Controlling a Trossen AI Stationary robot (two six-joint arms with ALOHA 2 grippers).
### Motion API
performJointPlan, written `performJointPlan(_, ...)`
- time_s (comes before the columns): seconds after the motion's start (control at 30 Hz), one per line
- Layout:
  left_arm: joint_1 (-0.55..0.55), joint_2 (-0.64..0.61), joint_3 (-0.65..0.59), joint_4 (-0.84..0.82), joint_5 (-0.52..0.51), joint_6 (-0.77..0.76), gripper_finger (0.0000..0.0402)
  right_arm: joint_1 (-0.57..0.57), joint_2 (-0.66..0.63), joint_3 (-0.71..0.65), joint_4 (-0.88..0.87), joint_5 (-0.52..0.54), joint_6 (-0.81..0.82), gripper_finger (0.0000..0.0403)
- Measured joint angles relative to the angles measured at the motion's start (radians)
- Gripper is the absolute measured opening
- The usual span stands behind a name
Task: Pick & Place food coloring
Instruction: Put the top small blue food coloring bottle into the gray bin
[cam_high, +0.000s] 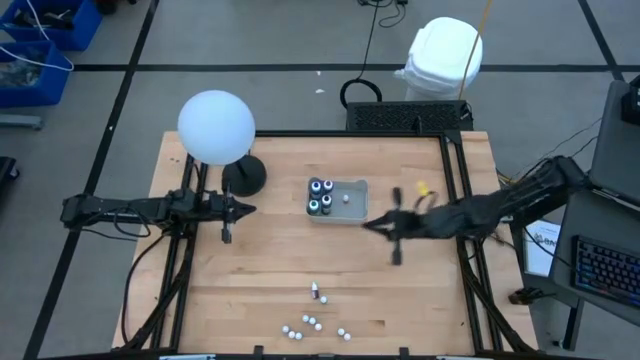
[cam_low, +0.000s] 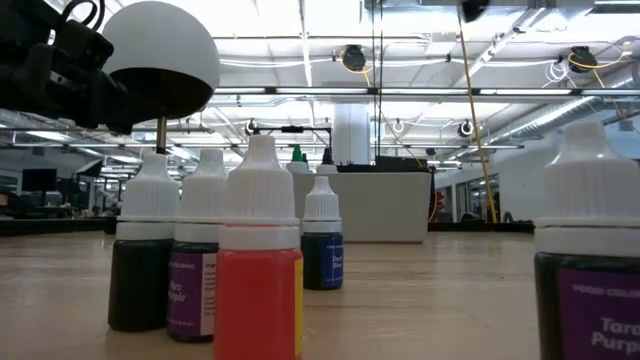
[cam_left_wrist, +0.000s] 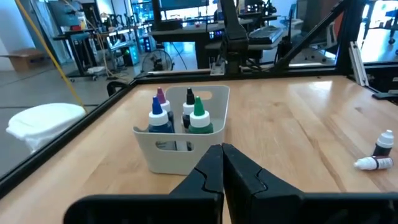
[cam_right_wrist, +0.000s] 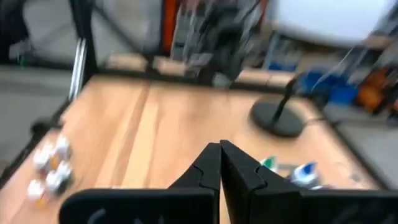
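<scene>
Several small white-capped food coloring bottles (cam_high: 315, 325) lie and stand near the table's near edge, and one dark bottle (cam_high: 316, 291) stands just beyond them. The low view shows them close up, among them a red bottle (cam_low: 258, 270). Bigger dark bottles (cam_high: 320, 196) with green and blue tops stand in the left end of the grey tray (cam_high: 350, 200); they also show in the left wrist view (cam_left_wrist: 180, 115). My left gripper (cam_high: 228, 212) (cam_left_wrist: 222, 158) hovers shut, left of the tray. My right gripper (cam_high: 372, 225) (cam_right_wrist: 219, 155) is shut, just right of the tray's near corner.
A lamp with a white globe (cam_high: 215, 125) and a round black base (cam_high: 245, 176) stands far-left of the tray. A small yellow part is on my right arm, right of the tray. Bare wood lies between the tray and the small bottles. Black rails frame the table's sides.
</scene>
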Motion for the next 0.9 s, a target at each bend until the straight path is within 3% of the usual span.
performJointPlan(0.23, 0.000, 0.000, 0.000, 0.005, 0.000, -0.022, 0.0007, -0.012, 0.421, 0.443, -0.384, -0.187, 0.110, 0.0000)
performJointPlan(0.4, 0.000, 0.000, 0.000, 0.019, 0.000, -0.026, 0.0016, -0.012, 0.630, 0.706, -0.626, -0.257, 0.114, 0.0000)
performJointPlan(0.67, 0.000, 0.000, 0.000, 0.052, -0.001, 0.018, 0.0014, -0.014, 0.814, 0.968, -0.737, -0.414, 0.167, 0.0000)
performJointPlan(0.9, 0.000, 0.000, 0.000, 0.083, -0.001, 0.050, 0.0005, -0.015, 0.936, 1.065, -0.835, -0.472, 0.117, 0.0000)
